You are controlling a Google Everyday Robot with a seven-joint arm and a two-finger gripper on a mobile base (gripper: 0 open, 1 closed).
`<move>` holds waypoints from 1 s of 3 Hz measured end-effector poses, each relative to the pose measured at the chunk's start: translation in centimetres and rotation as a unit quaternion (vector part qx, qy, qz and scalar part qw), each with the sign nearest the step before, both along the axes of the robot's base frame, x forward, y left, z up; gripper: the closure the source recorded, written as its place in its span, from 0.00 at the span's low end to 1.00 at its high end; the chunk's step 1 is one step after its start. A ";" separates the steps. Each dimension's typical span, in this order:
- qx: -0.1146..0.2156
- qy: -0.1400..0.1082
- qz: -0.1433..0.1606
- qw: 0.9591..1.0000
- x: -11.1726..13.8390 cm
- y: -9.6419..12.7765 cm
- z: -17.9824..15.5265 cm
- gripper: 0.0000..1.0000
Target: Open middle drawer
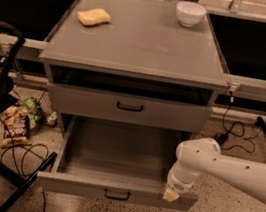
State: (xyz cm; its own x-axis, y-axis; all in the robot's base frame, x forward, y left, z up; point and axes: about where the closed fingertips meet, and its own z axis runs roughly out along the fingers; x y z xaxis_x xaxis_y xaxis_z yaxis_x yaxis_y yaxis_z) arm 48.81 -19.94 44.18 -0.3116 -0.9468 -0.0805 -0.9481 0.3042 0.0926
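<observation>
The middle drawer (114,155) is pulled far out of the grey cabinet, and its shallow grey tray looks empty. Its front with a small black bar handle (117,194) faces me at the bottom. My gripper (171,194) hangs from the white arm (224,169), which comes in from the right. Its tip is at the top edge of the drawer front, near the right end and well right of the handle. The drawer above (130,106) has its own black handle and sits almost shut. Anything below the open drawer is hidden.
On the cabinet top (143,44) lie a yellow sponge (93,16) and a white bowl (190,13). Snack bags (16,121) and cables (18,152) lie on the floor to the left, beside a black frame (1,106). More cables (235,132) run on the right.
</observation>
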 end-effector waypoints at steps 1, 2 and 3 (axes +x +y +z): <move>-0.004 0.018 -0.008 1.000 -2.2 -0.2 0.1 1.00; -0.004 0.018 -0.008 1.000 -2.2 -0.2 0.1 1.00; -0.007 0.030 -0.012 0.999 -3.7 -0.4 0.2 1.00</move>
